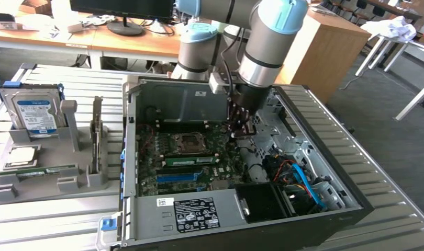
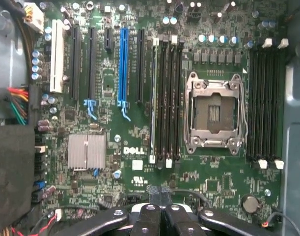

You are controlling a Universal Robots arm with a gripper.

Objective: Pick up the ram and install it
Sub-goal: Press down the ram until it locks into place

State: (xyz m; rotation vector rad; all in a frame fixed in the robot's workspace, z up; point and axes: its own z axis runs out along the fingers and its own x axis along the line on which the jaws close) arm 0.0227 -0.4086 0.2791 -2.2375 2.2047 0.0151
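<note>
Gripper (image 2: 161, 194) closed, empty, pointing down

Green motherboard (image 2: 115, 196) with a blue slot (image 2: 123, 64), green ram (image 1: 189, 160), black tool (image 2: 160, 196), grey slatted table (image 1: 51, 219).

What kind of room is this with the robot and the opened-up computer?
Probably a robotics lab or workshop inside an office. A robot arm reaches into an open computer case on a metal bench. Spare parts such as a hard drive wait in a grey holder, and desks with a monitor stand behind.

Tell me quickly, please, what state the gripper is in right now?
Gripper: shut, holding nothing visible, poised above the motherboard inside the open computer case.
</note>
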